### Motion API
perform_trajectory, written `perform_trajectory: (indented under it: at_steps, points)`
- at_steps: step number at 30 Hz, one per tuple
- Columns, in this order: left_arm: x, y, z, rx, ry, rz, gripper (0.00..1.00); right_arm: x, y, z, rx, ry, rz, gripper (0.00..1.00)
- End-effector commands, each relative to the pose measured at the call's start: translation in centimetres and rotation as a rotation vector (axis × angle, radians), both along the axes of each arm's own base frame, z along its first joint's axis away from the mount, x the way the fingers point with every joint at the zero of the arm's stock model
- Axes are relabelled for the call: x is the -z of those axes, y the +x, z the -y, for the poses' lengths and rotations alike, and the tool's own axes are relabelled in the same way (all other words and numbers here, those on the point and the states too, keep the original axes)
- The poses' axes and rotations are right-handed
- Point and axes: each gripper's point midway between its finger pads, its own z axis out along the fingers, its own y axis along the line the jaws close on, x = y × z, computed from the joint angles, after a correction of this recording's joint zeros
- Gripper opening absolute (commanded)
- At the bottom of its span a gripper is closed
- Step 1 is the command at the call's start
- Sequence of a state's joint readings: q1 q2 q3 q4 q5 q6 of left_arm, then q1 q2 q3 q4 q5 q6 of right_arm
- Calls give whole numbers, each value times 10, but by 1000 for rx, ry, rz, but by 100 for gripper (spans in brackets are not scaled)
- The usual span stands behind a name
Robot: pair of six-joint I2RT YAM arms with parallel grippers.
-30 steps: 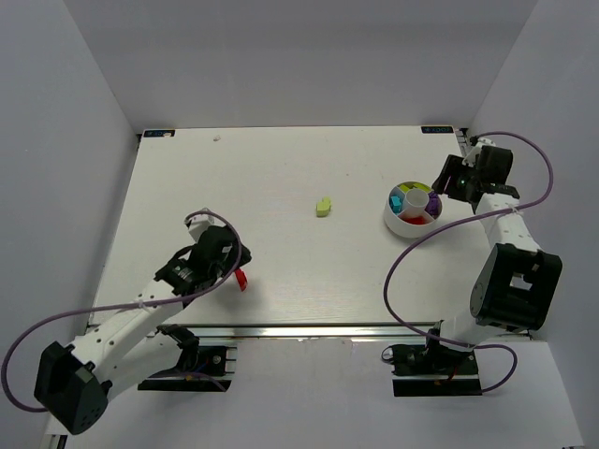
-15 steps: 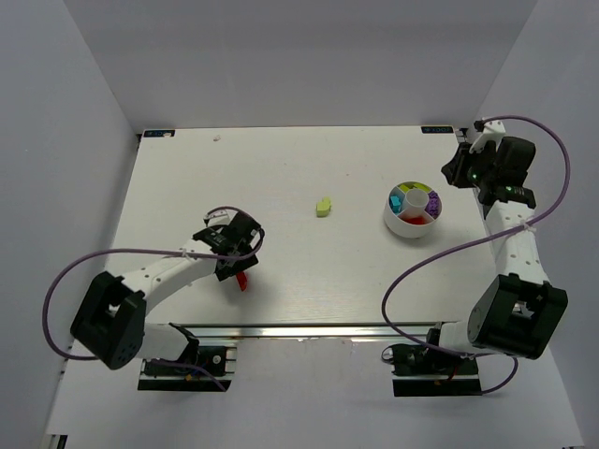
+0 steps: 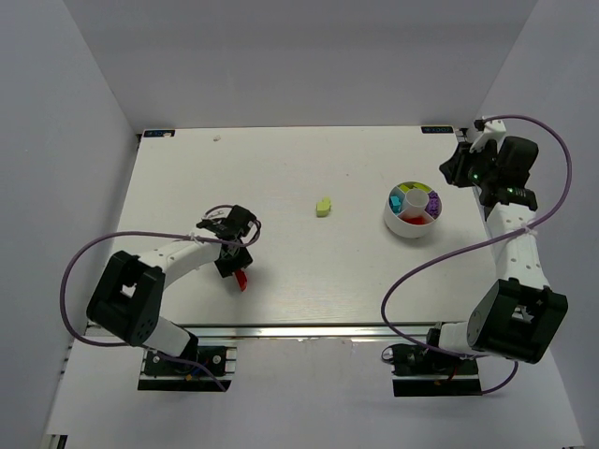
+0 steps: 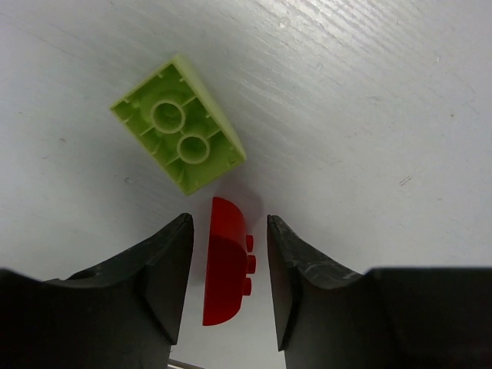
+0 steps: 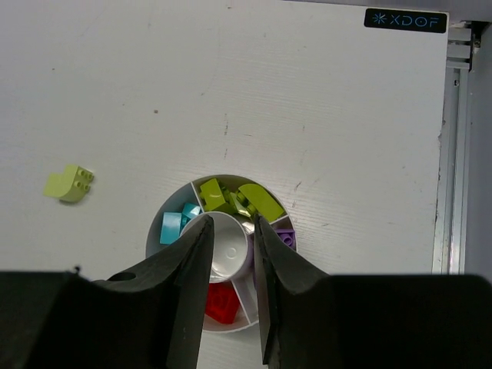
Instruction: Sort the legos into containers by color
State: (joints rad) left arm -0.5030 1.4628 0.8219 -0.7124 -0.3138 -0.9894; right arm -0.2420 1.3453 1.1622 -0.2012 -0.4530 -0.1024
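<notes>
A red lego [image 4: 227, 261] lies on the table between the fingers of my left gripper [image 4: 229, 257], which is open with a gap on each side of the brick. A lime lego [image 4: 178, 123] lies upside down just beyond it. From above, my left gripper [image 3: 234, 266] hangs over the red lego [image 3: 241, 280]. Another lime lego [image 3: 323, 206] sits mid-table. The containers are wedges of a round white bowl [image 5: 151, 234] holding lime, cyan, purple and red legos. My right gripper [image 5: 228, 231] hovers above the bowl, slightly open and empty.
The bowl [image 3: 402, 227] stands near the right edge of the table, with the right arm [image 3: 510, 234] along that edge. White walls enclose the table on three sides. Purple cables loop from both arms over the near edge.
My left arm has come down toward the table and its jaws have narrowed around the red lego. My right gripper has drawn back from the bowl toward the far right corner and narrowed.
</notes>
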Motion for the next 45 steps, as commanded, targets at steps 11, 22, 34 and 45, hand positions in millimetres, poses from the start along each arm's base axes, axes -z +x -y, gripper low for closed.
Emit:
perform_trajectory:
  at_steps: [11,22,34,45]
  points:
    - [1,7,19,55,-75,-18,29,-27,-3,-1,-5,16,91,34]
    - [-66,44,92,282,-310,185,0,-36,-21,-28,-235,-33,148,42]
    - [-195,30,318,1345,-785,734,0,-52,-50,-62,-532,-65,231,5]
    - [-227,48,393,1764,-900,1184,0,-85,-52,-60,-557,-68,305,11]
